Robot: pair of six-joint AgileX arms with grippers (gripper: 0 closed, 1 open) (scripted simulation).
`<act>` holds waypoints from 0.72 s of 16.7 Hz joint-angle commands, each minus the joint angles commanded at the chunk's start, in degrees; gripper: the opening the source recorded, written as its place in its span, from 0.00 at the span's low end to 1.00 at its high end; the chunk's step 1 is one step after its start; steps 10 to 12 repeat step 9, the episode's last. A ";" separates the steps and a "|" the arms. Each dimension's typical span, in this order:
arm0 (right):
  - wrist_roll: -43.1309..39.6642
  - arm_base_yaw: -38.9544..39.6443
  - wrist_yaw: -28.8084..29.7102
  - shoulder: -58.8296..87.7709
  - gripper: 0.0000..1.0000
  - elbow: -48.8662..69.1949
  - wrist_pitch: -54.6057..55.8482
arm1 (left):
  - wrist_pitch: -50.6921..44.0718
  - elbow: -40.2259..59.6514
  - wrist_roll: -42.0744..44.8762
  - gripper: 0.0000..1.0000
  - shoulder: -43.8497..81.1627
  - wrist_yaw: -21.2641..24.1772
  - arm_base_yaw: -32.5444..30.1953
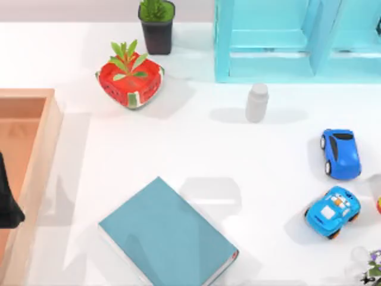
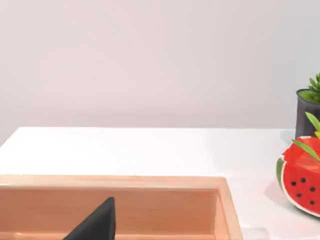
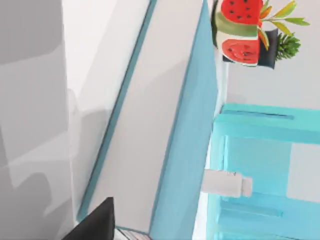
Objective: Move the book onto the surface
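The teal-blue book (image 1: 166, 238) lies flat on the white surface (image 1: 262, 173) at the front middle, throwing a grey shadow behind it. Up close in the right wrist view, the book (image 3: 150, 125) shows white page edges between its teal covers. My right gripper (image 3: 95, 222) is at the book's near end, open. Parked at the far left, my left gripper (image 1: 8, 205) is over the wooden tray (image 1: 37, 173); its dark tip (image 2: 95, 222) shows above the tray's floor (image 2: 165, 210).
A watermelon planter (image 1: 131, 80) and a dark potted plant (image 1: 157, 24) stand at the back left. The turquoise shelf unit (image 1: 268, 42) is at the back right, with a white bottle (image 1: 257, 102) in front. Two blue toy cars (image 1: 340, 152) (image 1: 332, 211) sit at the right.
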 joint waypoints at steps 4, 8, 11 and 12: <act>12.29 0.18 -0.15 1.93 1.00 4.67 -15.37 | 0.00 0.00 0.00 1.00 0.00 0.00 0.00; 17.15 -0.63 -0.41 2.51 1.00 6.56 -21.04 | 0.00 0.00 0.00 1.00 0.00 0.00 0.00; 17.15 -0.63 -0.41 2.51 1.00 6.56 -21.04 | 0.00 0.00 0.00 1.00 0.00 0.00 0.00; 17.15 -0.63 -0.41 2.51 1.00 6.56 -21.04 | 0.00 0.00 0.00 1.00 0.00 0.00 0.00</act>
